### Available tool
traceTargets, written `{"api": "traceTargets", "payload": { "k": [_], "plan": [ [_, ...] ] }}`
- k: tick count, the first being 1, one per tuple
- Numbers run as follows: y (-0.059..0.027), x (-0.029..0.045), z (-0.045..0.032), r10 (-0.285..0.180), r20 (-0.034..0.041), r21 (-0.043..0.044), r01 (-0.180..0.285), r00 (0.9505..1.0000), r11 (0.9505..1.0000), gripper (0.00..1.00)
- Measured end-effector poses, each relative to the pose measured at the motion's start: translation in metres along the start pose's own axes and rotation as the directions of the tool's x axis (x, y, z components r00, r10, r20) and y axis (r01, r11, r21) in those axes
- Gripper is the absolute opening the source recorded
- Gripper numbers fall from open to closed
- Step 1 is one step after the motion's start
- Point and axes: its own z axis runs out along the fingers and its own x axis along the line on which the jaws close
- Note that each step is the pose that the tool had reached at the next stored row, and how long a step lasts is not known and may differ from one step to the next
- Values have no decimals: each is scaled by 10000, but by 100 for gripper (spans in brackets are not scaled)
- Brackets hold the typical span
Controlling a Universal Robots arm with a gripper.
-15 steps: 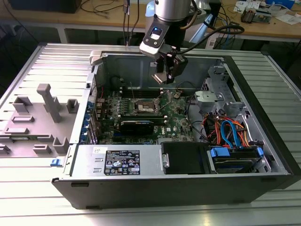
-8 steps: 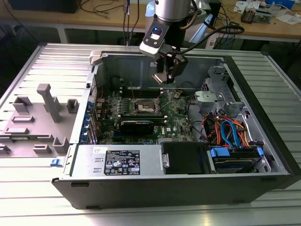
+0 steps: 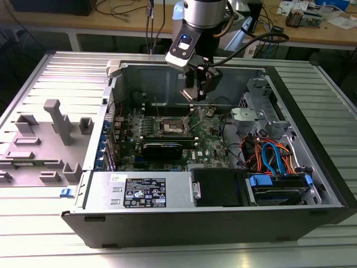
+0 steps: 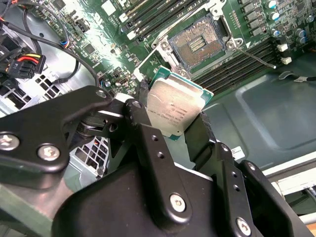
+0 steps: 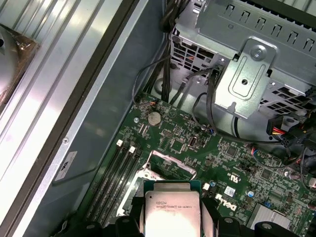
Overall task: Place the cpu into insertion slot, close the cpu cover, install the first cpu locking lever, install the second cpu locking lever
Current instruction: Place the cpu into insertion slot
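hand (image 4: 174, 118) is pinching the cpu (image 4: 175, 106) by two opposite edges, hovering over the board (image 4: 98, 44) near the open insertion slot (image 4: 200, 43). chip's probably light, stiff and fragile underneath, so edge grip only.

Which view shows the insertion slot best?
The second wrist view: the insertion slot lies open, contacts plain, beyond the gripped cpu. The exterior view shows it from afar; in the first wrist view the cpu covers most of it.
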Motion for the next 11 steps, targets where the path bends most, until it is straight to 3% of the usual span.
{"api": "traceTargets", "payload": {
  "k": [3,5,11],
  "plan": [
    [-2,-2,37,149,50,58,-149,9999,9999,54],
    [-4,-3,74,558,84,58,-558,9984,9984,54],
    [-10,-5,151,1203,95,117,-1204,9927,9927,54]
  ]
}}
